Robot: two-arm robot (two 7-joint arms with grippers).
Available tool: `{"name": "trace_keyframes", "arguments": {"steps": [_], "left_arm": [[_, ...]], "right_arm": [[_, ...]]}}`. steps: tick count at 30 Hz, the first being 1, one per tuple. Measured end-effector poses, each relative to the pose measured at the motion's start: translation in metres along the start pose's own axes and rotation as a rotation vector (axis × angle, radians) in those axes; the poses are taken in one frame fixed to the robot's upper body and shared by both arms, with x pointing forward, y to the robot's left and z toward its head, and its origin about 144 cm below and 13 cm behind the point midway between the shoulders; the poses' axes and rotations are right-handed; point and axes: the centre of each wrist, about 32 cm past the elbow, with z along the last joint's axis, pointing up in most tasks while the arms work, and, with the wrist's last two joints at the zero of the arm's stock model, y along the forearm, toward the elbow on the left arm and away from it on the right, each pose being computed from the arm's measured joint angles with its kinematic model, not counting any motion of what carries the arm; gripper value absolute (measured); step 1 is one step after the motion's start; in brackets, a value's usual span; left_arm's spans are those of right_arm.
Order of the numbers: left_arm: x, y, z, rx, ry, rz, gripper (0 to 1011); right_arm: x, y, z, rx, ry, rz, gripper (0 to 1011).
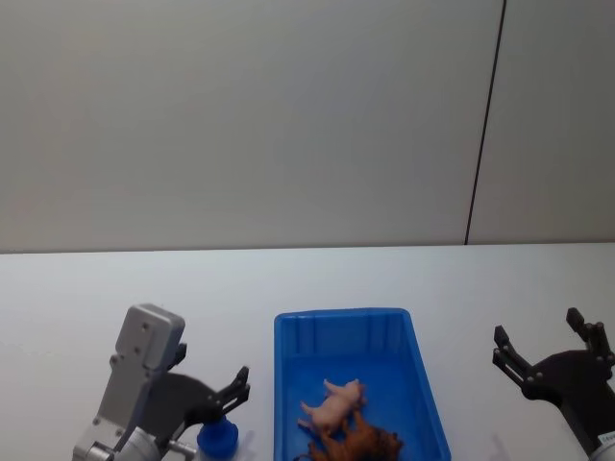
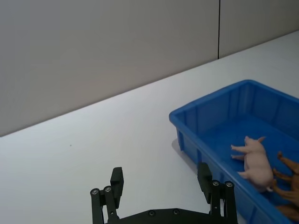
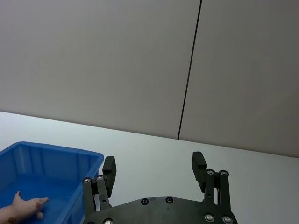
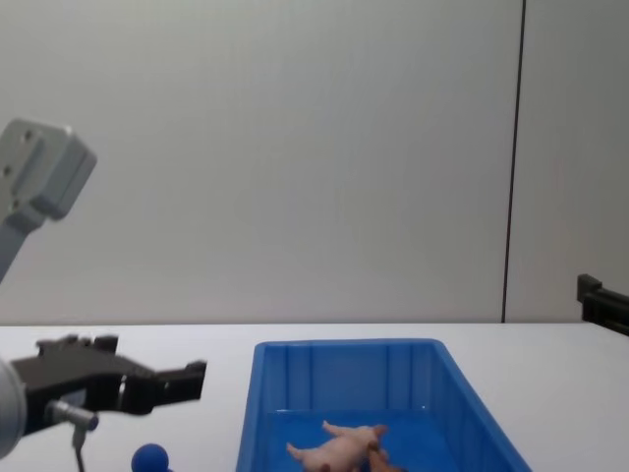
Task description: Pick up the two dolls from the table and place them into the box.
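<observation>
Across the scene's whole width runs the white table (image 1: 86, 288), bare from the far wall to the near edge of the head view on the right side of the box. At its centre sits the blue box (image 1: 288, 384), long side running away from the robot, thick rim all round and ribbed sloping walls. Wide open tabletop lies left of its left rim and right of its right rim. The left gripper (image 1: 235, 384) hangs above the table just left of the box's near left wall, fingers spread with nothing between them. The right gripper (image 1: 543, 346) hovers well apart from the box on the right, also spread and empty. Inside the box near its near end lies the pale pink animal (image 1: 333, 403) on its side, touching the brown lion (image 1: 365, 444) nearer still. The blue round-headed figure (image 1: 217, 437) stands on the table beneath the left gripper, just beside the box.
</observation>
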Motion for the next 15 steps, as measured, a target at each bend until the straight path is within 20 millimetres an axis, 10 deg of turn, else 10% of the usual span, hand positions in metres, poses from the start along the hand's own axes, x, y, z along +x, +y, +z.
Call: {"name": "trace_keyframes", "arguments": {"steps": [15], "left_arm": [[0.005,0.007,-0.018,0.083,0.031,-0.001,1001]], "right_arm": [[0.000,0.000,0.000,0.000,0.000,-0.001,1001]]}}
